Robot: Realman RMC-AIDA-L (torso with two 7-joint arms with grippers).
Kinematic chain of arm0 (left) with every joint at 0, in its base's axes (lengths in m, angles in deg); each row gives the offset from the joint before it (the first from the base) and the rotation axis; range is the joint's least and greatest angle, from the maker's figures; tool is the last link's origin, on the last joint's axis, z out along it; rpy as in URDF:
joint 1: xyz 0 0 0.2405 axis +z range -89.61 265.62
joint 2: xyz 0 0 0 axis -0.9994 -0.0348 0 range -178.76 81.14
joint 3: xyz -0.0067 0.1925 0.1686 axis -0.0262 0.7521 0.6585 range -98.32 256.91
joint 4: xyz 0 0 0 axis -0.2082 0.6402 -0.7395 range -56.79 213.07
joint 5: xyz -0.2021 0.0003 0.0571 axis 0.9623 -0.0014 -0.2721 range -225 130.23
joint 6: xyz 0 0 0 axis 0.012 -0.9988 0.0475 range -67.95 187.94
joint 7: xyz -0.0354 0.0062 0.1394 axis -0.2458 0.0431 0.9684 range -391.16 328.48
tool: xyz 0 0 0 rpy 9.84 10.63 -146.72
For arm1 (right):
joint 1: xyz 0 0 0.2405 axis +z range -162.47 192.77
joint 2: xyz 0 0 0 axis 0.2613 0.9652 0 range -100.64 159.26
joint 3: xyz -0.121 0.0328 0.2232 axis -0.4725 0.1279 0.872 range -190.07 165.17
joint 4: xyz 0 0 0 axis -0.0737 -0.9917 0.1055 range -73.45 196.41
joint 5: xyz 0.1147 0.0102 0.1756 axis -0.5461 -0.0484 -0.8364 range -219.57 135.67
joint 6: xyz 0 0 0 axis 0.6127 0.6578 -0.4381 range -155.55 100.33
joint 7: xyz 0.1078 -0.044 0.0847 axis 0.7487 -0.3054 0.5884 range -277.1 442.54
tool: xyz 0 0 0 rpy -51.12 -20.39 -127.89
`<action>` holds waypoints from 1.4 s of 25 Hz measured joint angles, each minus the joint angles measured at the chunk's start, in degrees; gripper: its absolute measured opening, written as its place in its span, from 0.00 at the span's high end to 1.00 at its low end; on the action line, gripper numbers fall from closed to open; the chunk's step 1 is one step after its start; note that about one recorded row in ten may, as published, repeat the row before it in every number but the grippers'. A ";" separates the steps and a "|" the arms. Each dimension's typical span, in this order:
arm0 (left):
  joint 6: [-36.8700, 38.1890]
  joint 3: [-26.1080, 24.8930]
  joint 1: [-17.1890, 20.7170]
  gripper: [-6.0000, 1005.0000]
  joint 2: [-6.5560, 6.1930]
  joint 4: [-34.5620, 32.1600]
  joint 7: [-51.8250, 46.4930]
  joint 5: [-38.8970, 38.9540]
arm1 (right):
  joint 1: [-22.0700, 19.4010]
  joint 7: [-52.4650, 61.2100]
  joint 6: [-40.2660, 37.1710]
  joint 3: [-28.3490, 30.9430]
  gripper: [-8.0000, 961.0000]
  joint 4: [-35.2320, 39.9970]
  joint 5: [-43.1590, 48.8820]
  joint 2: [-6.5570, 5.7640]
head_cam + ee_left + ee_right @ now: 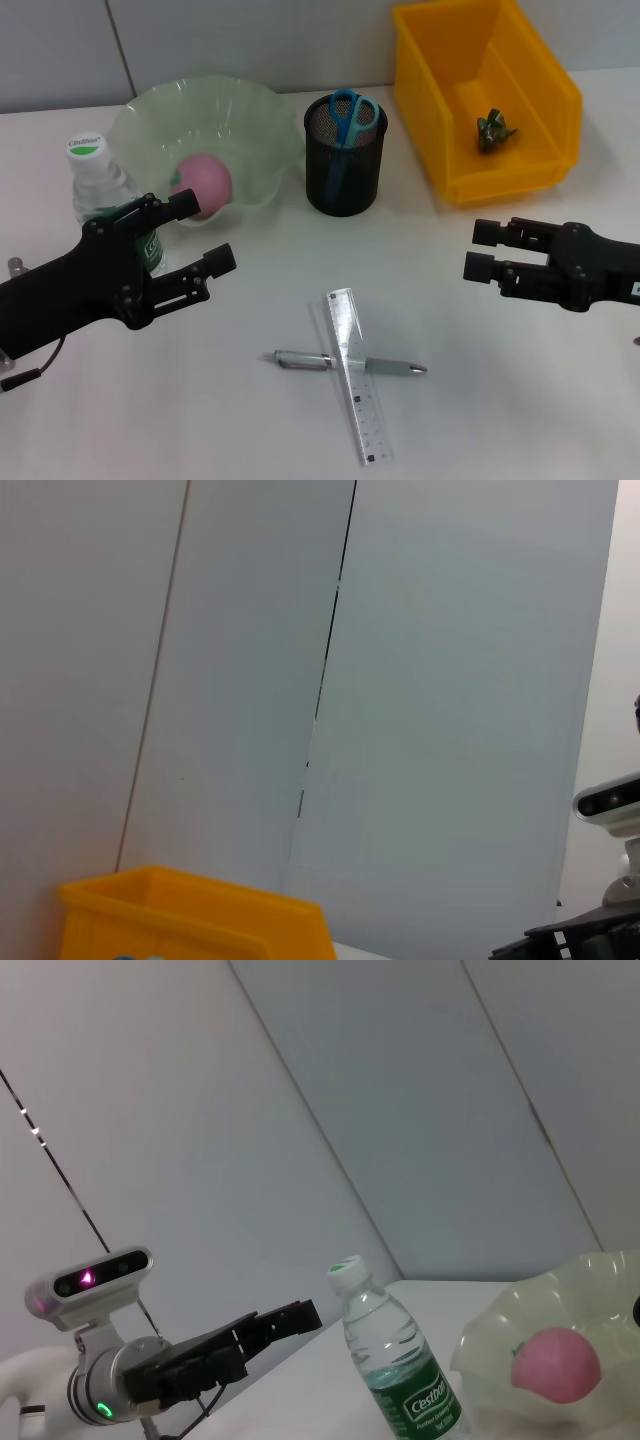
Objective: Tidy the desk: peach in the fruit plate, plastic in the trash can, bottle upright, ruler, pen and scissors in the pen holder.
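Observation:
The pink peach (pixel 205 183) lies in the pale green fruit plate (pixel 262 130). The dark green plastic (pixel 494 130) rests inside the yellow trash can (pixel 548 100). The bottle (pixel 97 185) stands upright by the plate, behind my left gripper (pixel 205 232), which is open and empty. Blue-handled scissors (pixel 349 115) stick out of the black mesh pen holder (pixel 345 165). On the white desk (pixel 480 400) the clear ruler (pixel 357 375) lies across the silver pen (pixel 300 360). My right gripper (pixel 481 250) hovers open at the right. The right wrist view shows the bottle (pixel 395 1368), peach (pixel 555 1363) and left gripper (pixel 290 1317).
A grey panelled wall runs behind the desk. The trash can's rim (pixel 190 900) shows in the left wrist view. Bare desk lies between the two grippers and in front of the pen holder.

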 joint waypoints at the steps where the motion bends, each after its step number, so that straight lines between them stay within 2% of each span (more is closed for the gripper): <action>1: 0.00 0.00 0.00 0.21 0.00 0.00 0.00 0.00 | 0.00 0.19 0.04 0.01 0.24 -0.01 0.02 -0.01; 16: 1.52 -0.02 -0.44 0.22 0.03 -0.76 -0.06 0.13 | 0.11 2.37 0.38 0.74 0.24 -0.03 2.20 -0.19; 22: 3.05 2.21 -7.64 0.22 0.16 -5.07 -3.22 0.27 | 0.45 7.54 0.43 5.66 0.24 -0.55 6.16 -0.72; 25: 0.99 5.79 -11.02 0.22 0.03 -10.51 -5.61 -0.18 | 0.79 10.60 0.23 8.22 0.24 -0.80 8.94 -1.21; 28: -2.65 10.53 -11.59 0.22 0.13 -18.55 -8.37 -0.29 | 0.93 12.26 -0.51 10.29 0.24 -1.13 10.34 -1.65; 29: -6.04 14.35 -11.64 0.22 0.13 -24.34 -10.83 -0.64 | 0.95 13.01 -1.18 11.35 0.24 -1.26 10.85 -1.93; 30: -6.04 14.35 -11.64 0.22 0.13 -24.34 -10.83 -0.64 | 0.95 13.01 -1.18 11.35 0.24 -1.26 10.85 -1.93; 33: -10.06 18.49 -11.59 0.22 0.07 -32.78 -15.36 -3.92 | 1.33 14.88 -2.21 13.01 0.24 -1.38 12.82 -2.36; 34: -11.36 19.75 -11.85 0.22 0.16 -38.13 -18.26 -7.88 | 1.94 16.46 -2.63 13.99 0.24 -1.40 14.58 -2.74; 35: -11.36 19.75 -11.85 0.22 0.16 -38.13 -18.26 -7.88 | 1.94 16.46 -2.63 13.99 0.24 -1.40 14.58 -2.74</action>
